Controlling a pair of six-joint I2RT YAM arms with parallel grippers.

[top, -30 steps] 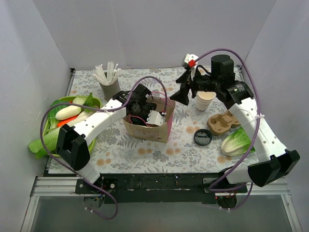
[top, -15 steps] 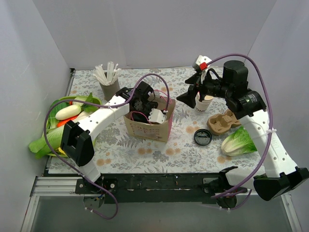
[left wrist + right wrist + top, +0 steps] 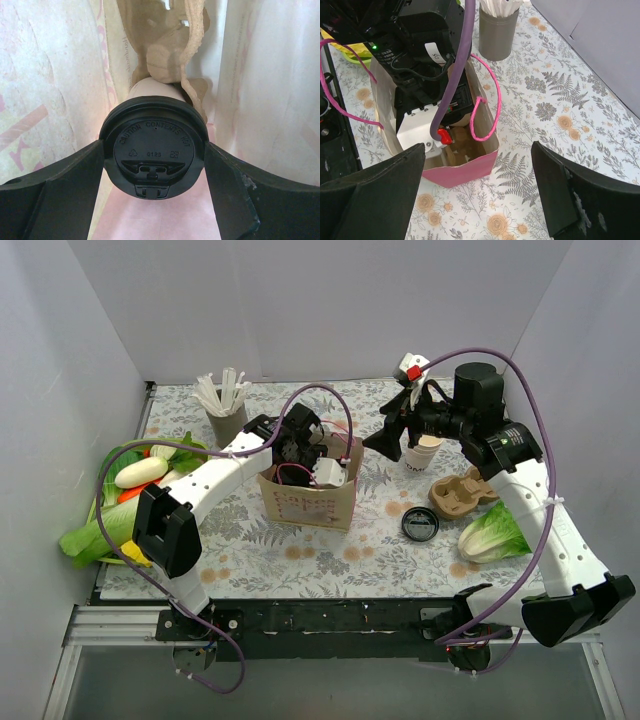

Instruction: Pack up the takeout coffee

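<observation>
My left gripper [image 3: 300,454] is down inside the pink-and-brown paper bag [image 3: 306,503]. In the left wrist view it [image 3: 154,167] is shut on the takeout coffee [image 3: 154,156], with a finger on each side of its round black lid. The cup's pale body points down toward a piece of brown cardboard [image 3: 172,50] at the bag's bottom. My right gripper [image 3: 386,436] hangs open and empty just right of the bag. In the right wrist view it [image 3: 477,192] is above the floral tabletop beside the bag's pink wall [image 3: 465,166].
A stack of cream paper cups [image 3: 424,451], a cardboard cup carrier [image 3: 463,492], a flat black lid [image 3: 420,525] and a cabbage [image 3: 493,532] lie at the right. A grey cup of straws [image 3: 226,421] stands at the back left. A green bowl of vegetables [image 3: 140,476] sits at the far left.
The bag has gone from leaning to standing more upright, with my left gripper still inside it. My right arm has shifted a little to the right, its gripper still open.
</observation>
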